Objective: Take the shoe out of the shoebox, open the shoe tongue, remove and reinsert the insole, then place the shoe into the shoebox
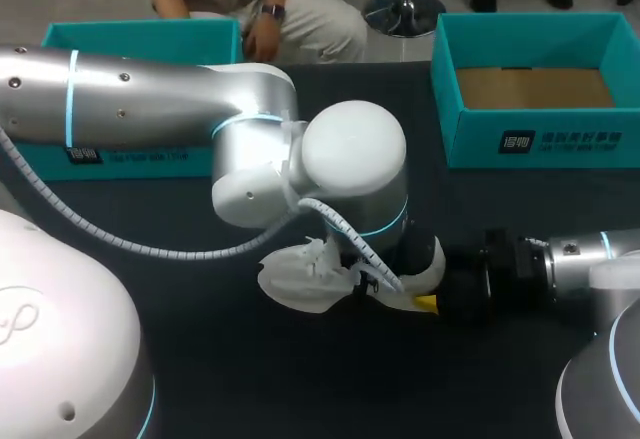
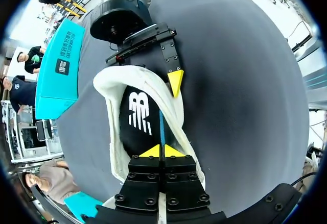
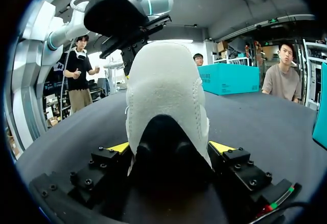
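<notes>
Insole work is the step I judge to be in hand. To do it well, the right hand (image 3: 171, 146) should brace the heel firmly. The left should then draw or feed the insole along the shoe's length, never sideways, or the soft collar may fold in.

The right hand clamps the shoe (image 3: 166, 91) across its heel, one yellow tip on each side. The left hand (image 2: 163, 151) hangs over the opening with its fingers pressed together on a thin teal edge. I take that for the edge of the insole (image 2: 137, 113), though it shows too edge-on to be sure.

The shoe is white, of a soft, knit-like cloth, with its mouth spread wide. A black insole with a white mark shows inside. It is at the middle of the dark worktop (image 1: 250, 384), well apart from the open teal shoebox (image 1: 470, 144) on my right.
</notes>
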You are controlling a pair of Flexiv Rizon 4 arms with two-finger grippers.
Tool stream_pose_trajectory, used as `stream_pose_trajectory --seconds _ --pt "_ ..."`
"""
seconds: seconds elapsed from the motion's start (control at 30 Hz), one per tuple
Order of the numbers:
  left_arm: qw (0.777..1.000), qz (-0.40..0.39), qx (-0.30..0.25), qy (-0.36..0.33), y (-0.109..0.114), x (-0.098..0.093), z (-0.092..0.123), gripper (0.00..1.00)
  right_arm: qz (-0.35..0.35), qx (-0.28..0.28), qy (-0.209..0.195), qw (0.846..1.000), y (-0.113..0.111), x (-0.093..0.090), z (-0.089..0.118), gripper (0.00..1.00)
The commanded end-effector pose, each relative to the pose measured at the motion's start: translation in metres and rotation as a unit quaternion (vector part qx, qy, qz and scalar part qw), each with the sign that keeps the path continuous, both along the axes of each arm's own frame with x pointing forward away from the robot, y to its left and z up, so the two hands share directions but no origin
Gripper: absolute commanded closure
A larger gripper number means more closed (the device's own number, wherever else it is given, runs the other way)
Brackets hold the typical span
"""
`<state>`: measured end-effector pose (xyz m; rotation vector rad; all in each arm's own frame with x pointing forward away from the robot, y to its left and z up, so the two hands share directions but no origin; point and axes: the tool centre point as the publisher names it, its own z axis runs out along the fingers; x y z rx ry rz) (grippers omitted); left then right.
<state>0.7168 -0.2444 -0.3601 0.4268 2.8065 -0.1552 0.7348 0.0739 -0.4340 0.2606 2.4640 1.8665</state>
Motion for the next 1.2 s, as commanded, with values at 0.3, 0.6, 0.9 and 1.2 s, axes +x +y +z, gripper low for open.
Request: stream_pose_trajectory --seconds 0.3,0.6,0.9,1.2 --pt "0.999 0.012 -0.037 -0.023 0.025 -0.01 0.043 1.0 -0.001 -0.001 0.0 1.0 0.001 -0.001 -0.005 1.0" --pt "0.998 0.013 -0.05 -0.025 0.028 -0.017 0.05 1.0 -0.001 -0.001 0.0 1.0 0.001 -0.001 -0.005 1.0" --pt "0.998 -0.002 -0.05 -0.029 0.012 -0.024 0.051 1.0 -0.001 -0.001 0.0 1.0 0.001 -0.001 -0.005 1.0" --pt "0.999 -0.002 -0.043 -0.031 -0.005 -0.022 0.05 1.0 -0.001 -0.001 0.0 1.0 0.001 -0.001 -0.005 1.0"
